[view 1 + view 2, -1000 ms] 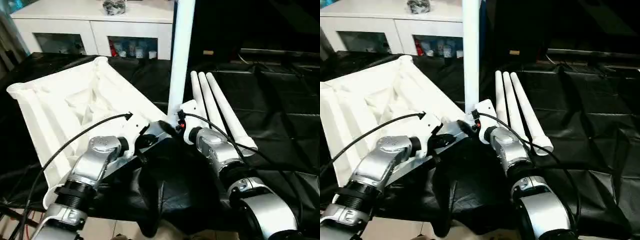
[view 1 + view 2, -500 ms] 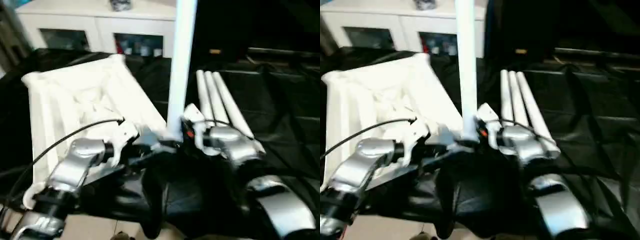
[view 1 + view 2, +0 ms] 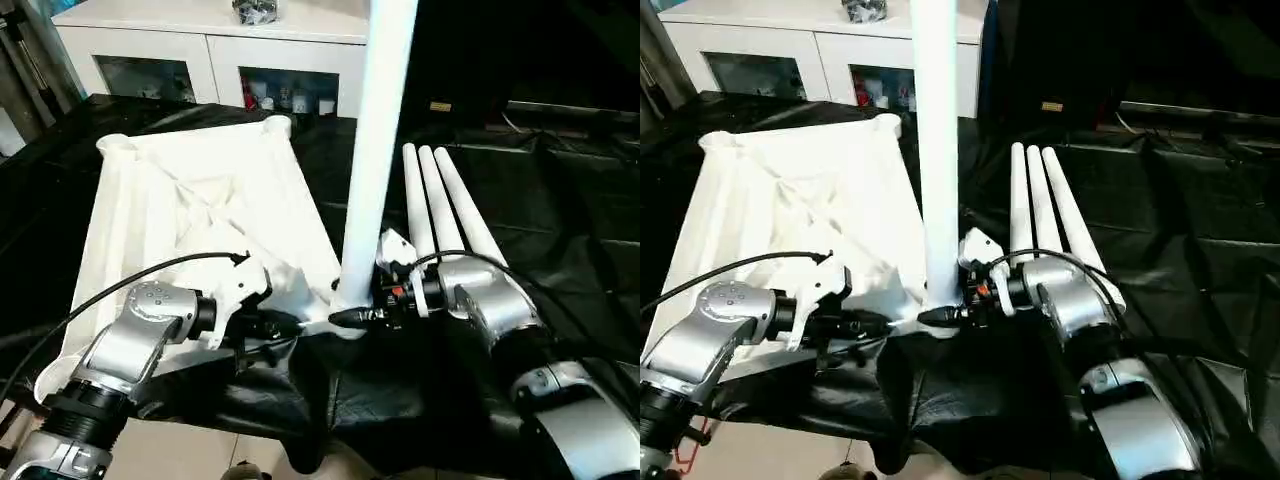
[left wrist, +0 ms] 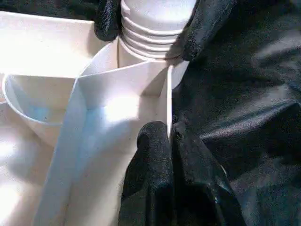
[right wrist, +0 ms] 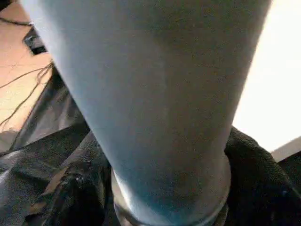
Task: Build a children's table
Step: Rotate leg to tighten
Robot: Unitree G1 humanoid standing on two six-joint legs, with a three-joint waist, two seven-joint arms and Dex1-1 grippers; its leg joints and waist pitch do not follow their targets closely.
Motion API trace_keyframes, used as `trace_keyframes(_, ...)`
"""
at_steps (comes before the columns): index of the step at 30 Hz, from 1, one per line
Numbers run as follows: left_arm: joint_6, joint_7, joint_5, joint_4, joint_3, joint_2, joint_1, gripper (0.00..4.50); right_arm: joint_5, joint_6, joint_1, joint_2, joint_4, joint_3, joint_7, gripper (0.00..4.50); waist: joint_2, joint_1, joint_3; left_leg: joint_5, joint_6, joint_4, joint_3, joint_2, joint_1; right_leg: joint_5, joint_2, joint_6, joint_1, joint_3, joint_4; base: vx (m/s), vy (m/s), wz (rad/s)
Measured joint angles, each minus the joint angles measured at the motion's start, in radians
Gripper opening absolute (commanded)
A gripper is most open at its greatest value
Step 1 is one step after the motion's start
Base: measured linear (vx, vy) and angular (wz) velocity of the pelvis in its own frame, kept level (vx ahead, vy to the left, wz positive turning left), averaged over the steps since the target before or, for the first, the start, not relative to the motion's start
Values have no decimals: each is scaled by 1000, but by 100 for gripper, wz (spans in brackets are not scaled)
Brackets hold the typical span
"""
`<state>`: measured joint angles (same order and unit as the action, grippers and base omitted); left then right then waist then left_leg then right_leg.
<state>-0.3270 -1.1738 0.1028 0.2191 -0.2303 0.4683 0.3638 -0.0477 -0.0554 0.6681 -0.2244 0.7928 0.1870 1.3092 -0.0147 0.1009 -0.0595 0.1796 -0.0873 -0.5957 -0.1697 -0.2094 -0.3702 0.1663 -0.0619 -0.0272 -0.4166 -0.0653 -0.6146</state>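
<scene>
White ribbed plastic rectangular tabletop (image 3: pixel 190 215) lies underside-up on the black-draped worktop (image 3: pixel 560 190), with one long white tubular leg (image 3: pixel 375 150) standing upright in its near corner socket (image 4: pixel 141 70). The leg's threaded end is visible at the socket mouth in the left wrist view — by my read it's seated but not fully screwed home.

Handling, as a judgement: hollow moulded plastic, so light, stiff along the ribs, thin walls that flex. The leg is smooth and round, so it will slip under torque. Grip it low, just above the thread, where leverage against the socket is smallest. Hold the tabletop by a rib or wall beside the socket, not out on the flat panel.

Left claw (image 4: pixel 170 134) is closed, pinching the thin wall of the tabletop right beside the socket. Right claw (image 3: pixel 352 316) has its black fingers round the base of the upright leg — jaws spread to the tube's width, gripping it.

Three more white tubular legs (image 3: pixel 440 205) lie side by side on the worktop, just beyond the right forearm. A white cabinet with glass doors (image 3: pixel 215 50) stands behind, well apart.
</scene>
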Motion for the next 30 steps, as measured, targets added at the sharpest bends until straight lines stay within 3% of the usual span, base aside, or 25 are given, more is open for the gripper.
trace_keyframes(6, -7, 152, -40, 39, 35, -68, 15, 0, 14, 20, 18, 79, 80, -66, -290, 272, 10, -21, 2, 0, 0, 0, 1, 0, 4, 3, 0, 5, 1, 0, 0, 0, 0, 0)
trace_keyframes(10, -46, 289, -70, 92, 50, -137, 64, 0, 15, 7, 66, 158, 160, -131, -553, 270, 11, -32, 2, 0, 0, 1, 1, 1, 4, 3, 0, 5, 1, 1, 0, 0, 0, 0)
trace_keyframes(15, -71, 419, -102, 144, 59, -221, 112, 0, 15, 4, 119, 216, 236, -179, -798, 270, 11, -33, 2, 0, 0, 1, 1, 1, 3, 3, -1, 5, 2, 1, 0, 0, 0, 0)
trace_keyframes(17, -74, 435, -109, 149, 59, -235, 117, 0, 15, 19, 121, 222, 244, -182, -832, 270, 10, -30, 3, 0, 0, 1, 1, 2, 3, 3, -1, 5, 2, 1, 0, 0, 0, 0)
trace_keyframes(19, -74, 436, -110, 148, 58, -236, 117, 0, 15, 28, 122, 225, 253, -192, -834, 326, 9, -29, 3, 0, 0, 1, 1, 2, 3, 3, -2, 5, 2, 1, 0, 0, 0, 0)
trace_keyframes(23, -73, 437, -111, 147, 57, -236, 117, 0, 20, 44, 124, 231, 261, -193, -832, 349, 9, -29, 3, 0, 0, 1, 1, 2, 3, 0, -1, 1, 2, 1, 0, 0, 0, 0)
trace_keyframes(24, -72, 436, -111, 147, 57, -235, 117, 0, 20, 45, 124, 232, 261, -193, -829, 375, 9, -30, 3, 0, 0, 1, 1, 2, 3, 0, -1, 1, 2, 1, 0, 0, 0, 0)
trace_keyframes(30, -45, 359, -105, 116, 56, -176, 90, 0, 27, 58, 121, 202, 254, -156, -678, 375, 9, -41, 3, 0, 0, 2, 1, 1, 2, 0, -1, 1, 1, 0, 0, 0, 0, 0)
